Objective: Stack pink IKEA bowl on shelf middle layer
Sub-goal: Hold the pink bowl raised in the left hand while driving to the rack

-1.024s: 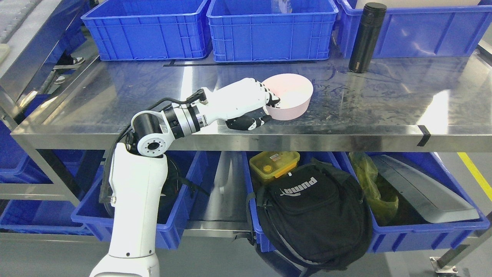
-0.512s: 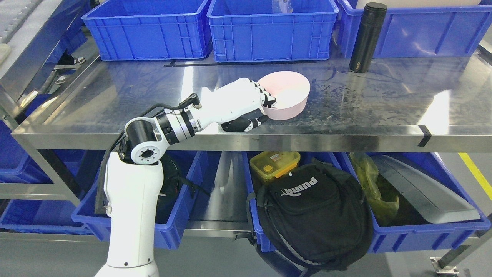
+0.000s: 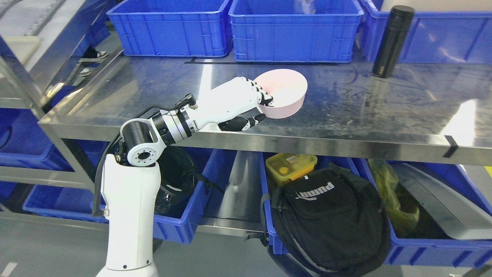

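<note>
Gripping near rim of round pink plastic bowl [image 3: 282, 93]: left hand [image 3: 246, 104] clamped, bowl held in fingers above steel shelf [image 3: 365, 111]. Step: carrying. Next: locate stacking spot, lower level.

black flask [image 3: 392, 41] upright, rear right | blue bins [image 3: 294, 30] along back | black backpack [image 3: 330, 223], yellow box [image 3: 291, 166] below

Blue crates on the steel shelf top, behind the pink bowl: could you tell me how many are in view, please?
3. One at back left, one at back centre, and one at back right behind the black flask, cut off by the frame. More may lie out of view.
</note>
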### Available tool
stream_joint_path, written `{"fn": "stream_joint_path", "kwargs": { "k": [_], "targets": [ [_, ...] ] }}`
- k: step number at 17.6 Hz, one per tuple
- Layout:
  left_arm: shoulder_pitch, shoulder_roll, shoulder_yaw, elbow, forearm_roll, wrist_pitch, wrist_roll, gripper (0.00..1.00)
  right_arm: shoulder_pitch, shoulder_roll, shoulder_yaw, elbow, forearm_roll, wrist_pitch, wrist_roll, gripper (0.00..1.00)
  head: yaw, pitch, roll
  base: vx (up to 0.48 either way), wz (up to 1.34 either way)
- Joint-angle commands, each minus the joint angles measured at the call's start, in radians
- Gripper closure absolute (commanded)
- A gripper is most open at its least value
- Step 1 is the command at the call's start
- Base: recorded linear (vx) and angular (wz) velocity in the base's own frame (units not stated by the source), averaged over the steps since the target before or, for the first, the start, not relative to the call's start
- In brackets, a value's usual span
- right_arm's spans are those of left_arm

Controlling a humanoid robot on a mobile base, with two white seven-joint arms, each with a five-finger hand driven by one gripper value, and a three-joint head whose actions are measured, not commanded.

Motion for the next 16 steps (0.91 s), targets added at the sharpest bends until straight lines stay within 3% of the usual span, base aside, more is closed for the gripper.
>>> {"fn": "stream_joint_path", "kwargs": {
  "k": [1, 5, 16],
  "targets": [
    [0.005, 0.016, 0.009, -0.017, -0.003, 0.0, -0.002, 0.99, 0.021, -0.017, 0.0, -0.018, 0.0, 0.0, 0.001, 0.0, 0.0, 0.0, 0.0, 0.035, 0.63],
    [0.015, 0.016, 0.011, -0.017, -0.004, 0.0, -0.002, 0.99, 0.021, -0.017, 0.0, -0.018, 0.0, 0.0, 0.001, 0.0, 0.0, 0.0, 0.0, 0.054, 0.92],
    [0.016, 0.016, 0.011, -0.017, -0.006, 0.0, -0.002, 0.99, 0.021, -0.017, 0.0, -0.018, 0.0, 0.0, 0.001, 0.0, 0.0, 0.001, 0.0, 0.008, 1.4]
  ]
}}
